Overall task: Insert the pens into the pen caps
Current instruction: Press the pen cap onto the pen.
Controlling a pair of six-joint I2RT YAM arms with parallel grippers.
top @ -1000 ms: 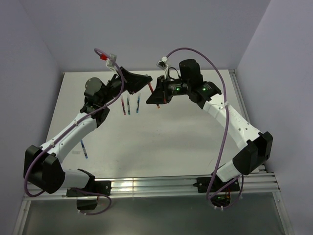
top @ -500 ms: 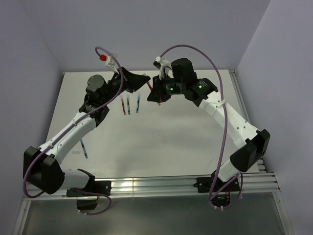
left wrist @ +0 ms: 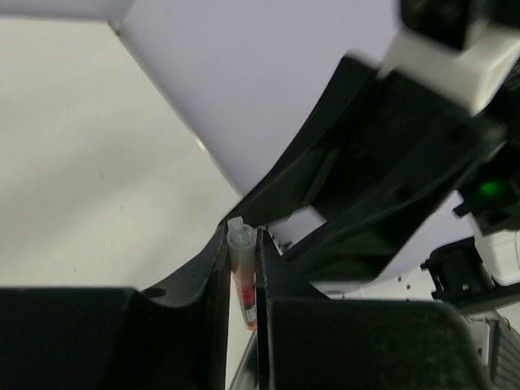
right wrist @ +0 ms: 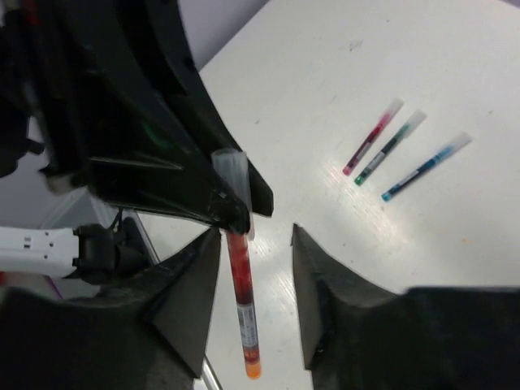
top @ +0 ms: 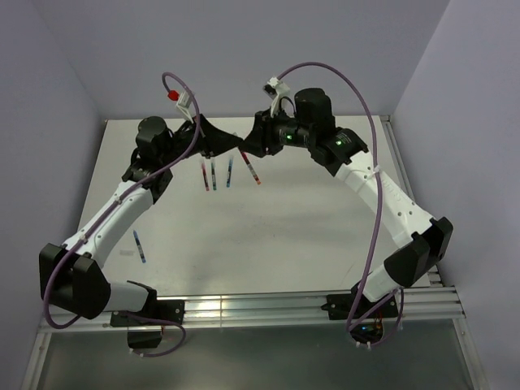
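- Evidently the capping of one pen is about done. The red pen (right wrist: 240,284) hangs over the far middle of the table (right wrist: 455,73), with a clear cap (right wrist: 230,171) on its upper end.
- The left gripper (left wrist: 241,244) is closed on this pen. Its fingers pinch the cap from both sides near its lower edge, and the orange lower end dangles free.
- The right gripper (right wrist: 256,231) stands spread, one finger on each side of the barrel and neither touching it. It holds nothing.
- The cap looks seated from the right wrist view, but I cannot tell whether it is pushed fully home.
- Three pens (top: 214,173), red, green and blue, lie side by side on the table just left of the hanging pen. Each shows a pale end, so I judge them already capped.
- A lone blue pen (top: 140,246) lies well apart at the near left. It is too small to tell whether it has a cap.
- The next move, as I judge it, has two parts:
  - The right arm should draw back clear of the barrel without brushing it.
  - The left arm should then lower the red pen beside the row and release only close to the table, so it neither bounces nor rolls into its neighbours.
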